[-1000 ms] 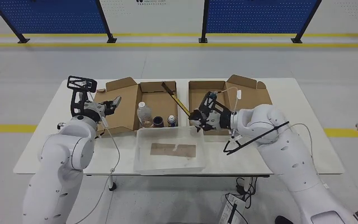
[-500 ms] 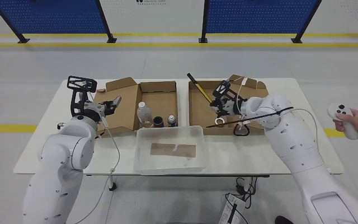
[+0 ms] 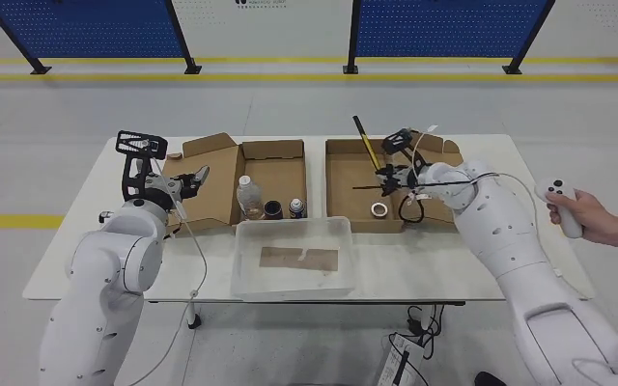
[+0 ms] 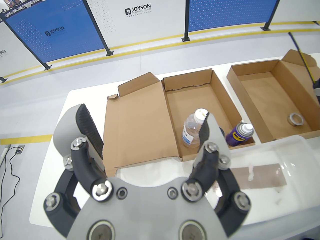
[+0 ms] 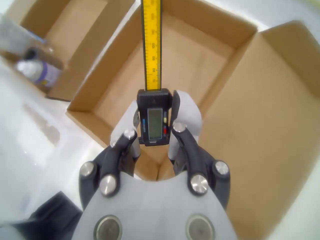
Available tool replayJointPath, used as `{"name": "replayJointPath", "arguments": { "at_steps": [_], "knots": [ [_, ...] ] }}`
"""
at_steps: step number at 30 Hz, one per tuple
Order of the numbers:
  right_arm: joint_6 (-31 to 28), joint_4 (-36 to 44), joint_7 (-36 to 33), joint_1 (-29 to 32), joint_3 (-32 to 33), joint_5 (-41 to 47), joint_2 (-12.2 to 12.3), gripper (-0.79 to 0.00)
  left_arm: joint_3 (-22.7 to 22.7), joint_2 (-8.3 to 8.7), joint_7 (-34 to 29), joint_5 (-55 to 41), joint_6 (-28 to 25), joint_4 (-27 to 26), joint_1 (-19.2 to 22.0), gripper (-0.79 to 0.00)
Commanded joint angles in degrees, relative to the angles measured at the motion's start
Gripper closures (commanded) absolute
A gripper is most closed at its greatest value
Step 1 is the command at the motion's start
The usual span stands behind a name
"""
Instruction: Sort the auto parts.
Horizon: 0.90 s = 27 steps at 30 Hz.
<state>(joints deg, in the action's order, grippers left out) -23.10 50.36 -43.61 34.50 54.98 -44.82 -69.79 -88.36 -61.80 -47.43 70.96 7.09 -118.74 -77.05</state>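
Note:
My right gripper (image 5: 155, 107) is shut on the black display body of a digital caliper (image 5: 151, 38), whose yellow scale points away from the wrist. In the top view the right gripper (image 3: 391, 175) holds the caliper (image 3: 366, 143) above the right cardboard box (image 3: 340, 183), near its middle. A metal ring (image 3: 380, 208) lies in that box. The left cardboard box (image 3: 280, 166) holds a clear bottle (image 3: 248, 196), a dark jar (image 3: 272, 208) and a spray can (image 3: 296, 206). My left gripper (image 3: 190, 180) hangs open over the left box's flap, holding nothing.
A clear plastic bin (image 3: 241, 265) with a brown sheet in it stands at the table's front, before both boxes. From the left wrist I see the bottle (image 4: 191, 131), spray can (image 4: 238, 133) and ring (image 4: 295, 119). Open flaps flank both boxes.
My right arm has swung the caliper from the gap between the boxes rightward and back, over the right box. The left arm has stayed still.

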Motion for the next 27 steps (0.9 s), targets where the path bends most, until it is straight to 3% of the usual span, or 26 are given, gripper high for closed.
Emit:
{"name": "replayJointPath", "arguments": {
  "at_steps": [1,13,27],
  "knots": [
    [0.2,-2.9,0.5,-1.1,-1.2,2.1,-0.9,0.000,0.0,0.00,0.0,0.0,0.0,0.0,0.0,-0.785],
    [-1.6,-14.1,-0.6,-7.2,-10.0,3.0,-6.4,0.000,0.0,0.00,0.0,0.0,0.0,0.0,0.0,-0.785],
    [-4.5,-23.1,1.7,-9.2,-13.9,5.9,-11.1,0.000,0.0,0.00,0.0,0.0,0.0,0.0,0.0,-0.785]
  ]
}}
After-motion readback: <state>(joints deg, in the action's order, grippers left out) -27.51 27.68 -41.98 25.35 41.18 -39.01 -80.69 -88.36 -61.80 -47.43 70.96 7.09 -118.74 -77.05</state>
